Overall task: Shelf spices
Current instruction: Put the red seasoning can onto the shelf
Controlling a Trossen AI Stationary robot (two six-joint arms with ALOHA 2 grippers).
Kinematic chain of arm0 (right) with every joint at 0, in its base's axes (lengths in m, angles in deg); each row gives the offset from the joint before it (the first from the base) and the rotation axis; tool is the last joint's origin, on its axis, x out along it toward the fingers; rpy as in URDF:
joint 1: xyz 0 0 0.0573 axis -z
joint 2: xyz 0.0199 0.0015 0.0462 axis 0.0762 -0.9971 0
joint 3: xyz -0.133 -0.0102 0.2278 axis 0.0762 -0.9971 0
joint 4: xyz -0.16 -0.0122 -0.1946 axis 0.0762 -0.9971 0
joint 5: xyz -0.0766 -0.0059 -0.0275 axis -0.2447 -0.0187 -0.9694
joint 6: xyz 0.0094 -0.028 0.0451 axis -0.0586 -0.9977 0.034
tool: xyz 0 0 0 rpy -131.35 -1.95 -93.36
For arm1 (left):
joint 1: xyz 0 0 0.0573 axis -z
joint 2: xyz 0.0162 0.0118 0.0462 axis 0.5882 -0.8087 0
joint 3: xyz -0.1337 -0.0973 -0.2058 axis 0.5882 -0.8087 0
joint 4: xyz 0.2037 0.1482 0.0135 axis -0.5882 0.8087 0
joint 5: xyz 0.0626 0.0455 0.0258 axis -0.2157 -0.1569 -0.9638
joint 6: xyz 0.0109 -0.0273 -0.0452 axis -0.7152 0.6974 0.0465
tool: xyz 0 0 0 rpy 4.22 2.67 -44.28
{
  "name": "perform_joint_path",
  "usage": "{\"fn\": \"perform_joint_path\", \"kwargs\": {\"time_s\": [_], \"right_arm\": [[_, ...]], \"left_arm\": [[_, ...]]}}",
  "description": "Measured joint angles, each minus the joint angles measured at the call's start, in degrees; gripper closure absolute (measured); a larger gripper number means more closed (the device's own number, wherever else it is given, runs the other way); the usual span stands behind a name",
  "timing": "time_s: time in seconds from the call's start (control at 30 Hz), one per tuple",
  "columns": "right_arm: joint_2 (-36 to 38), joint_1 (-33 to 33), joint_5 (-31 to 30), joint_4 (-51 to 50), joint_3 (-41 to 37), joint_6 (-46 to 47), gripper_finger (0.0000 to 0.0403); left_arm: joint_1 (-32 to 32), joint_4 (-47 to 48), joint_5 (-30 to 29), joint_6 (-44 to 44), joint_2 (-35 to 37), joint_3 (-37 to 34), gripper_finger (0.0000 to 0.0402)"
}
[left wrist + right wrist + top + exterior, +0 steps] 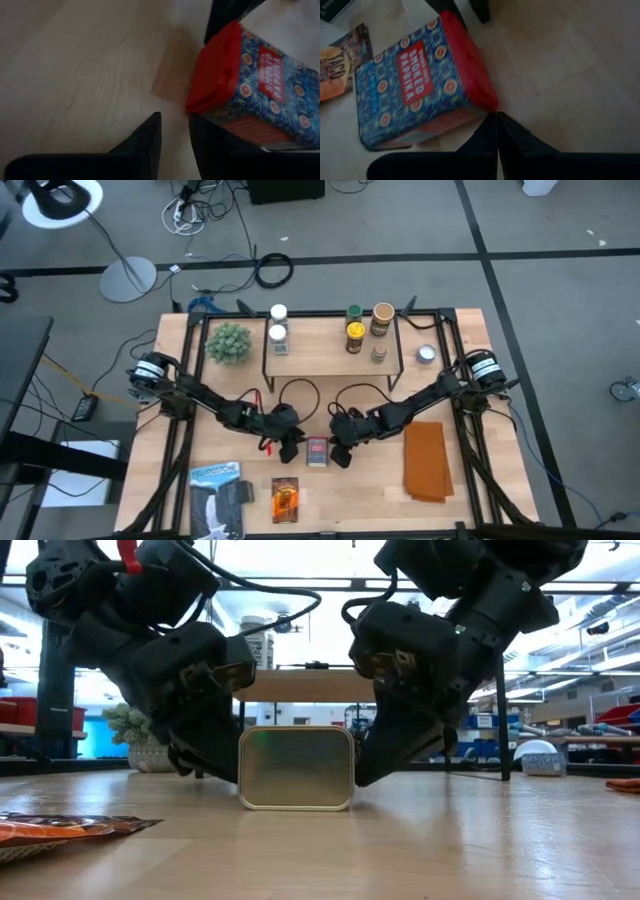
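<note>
Tin between grippers: L gripper fingers slightly apart beside tin; R gripper fingers together, touching tin edge

Down at table level, a metal tin lies on the wooden table with its plain base facing the camera. Both grippers crowd in on it — the left gripper leaning in from one side, the right gripper from the other, dark fingers angled down against the tin's edges. Behind the tin sits the shelf, a white-lidded jar on top. A small potted plant stands farther back, and an orange-brown packet lies flat up front.
</note>
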Motion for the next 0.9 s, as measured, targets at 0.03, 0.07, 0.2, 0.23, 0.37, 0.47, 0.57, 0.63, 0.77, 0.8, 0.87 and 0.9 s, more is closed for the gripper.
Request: {"fn": "perform_joint_path", "kwargs": {"time_s": [0.03, 0.07, 0.2, 0.23, 0.37, 0.47, 0.57, 0.63, 0.77, 0.8, 0.87, 0.9], "right_arm": [[0.00, 0.05, -0.10, 0.10, 0.00, -0.30, 0.0402], [0.00, 0.06, -0.08, 0.06, 0.00, -0.42, 0.0402], [-0.04, 0.00, -0.73, 0.73, -0.02, -1.60, 0.0402], [-0.04, 0.00, -0.88, 0.97, -0.03, -1.89, 0.0402], [-0.04, 0.00, -1.13, 1.39, -0.09, -2.08, 0.0402], [-0.04, 0.02, -1.36, 2.72, -0.10, -2.82, 0.0402], [0.25, -0.10, -2.18, 3.83, 0.11, -3.06, 0.0403], [0.13, -0.43, -3.65, 3.91, 0.07, -3.69, 0.0403], [0.13, -0.83, -4.18, 3.68, 0.44, -3.96, 0.0403], [0.13, -0.81, -4.16, 3.33, 0.44, -3.95, 0.0403], [0.13, -0.77, -4.20, 2.54, 0.44, -3.71, 0.0403], [0.13, -0.77, -4.31, 2.10, 0.44, -3.62, 0.0403]], "left_arm": [[0.00, -0.80, 0.02, -0.87, 0.00, -0.06, 0.0298], [0.00, -1.53, 0.25, -1.46, 0.00, -0.06, 0.0298], [0.09, -2.29, 0.67, -2.33, 0.00, -0.08, 0.0298], [0.08, -2.07, 0.63, -2.33, 0.00, -0.11, 0.0298], [0.09, -2.07, 0.61, -2.39, 0.00, -0.15, 0.0298], [0.05, -3.04, -0.03, -3.57, 0.00, -0.04, 0.0298], [-0.04, -4.00, -0.47, -3.80, 0.25, 0.16, 0.0298], [0.00, -3.20, -0.33, -3.95, 0.28, 0.14, 0.0298], [-0.08, -2.35, 0.95, -5.35, 0.78, 1.43, 0.0298], [-0.13, -1.55, 1.07, -5.44, 0.79, 1.84, 0.0298], [-0.17, 1.55, 1.19, -5.47, 1.12, 2.22, 0.0298], [-0.24, 3.24, 1.20, -5.47, 1.25, 2.51, 0.0298]]}}
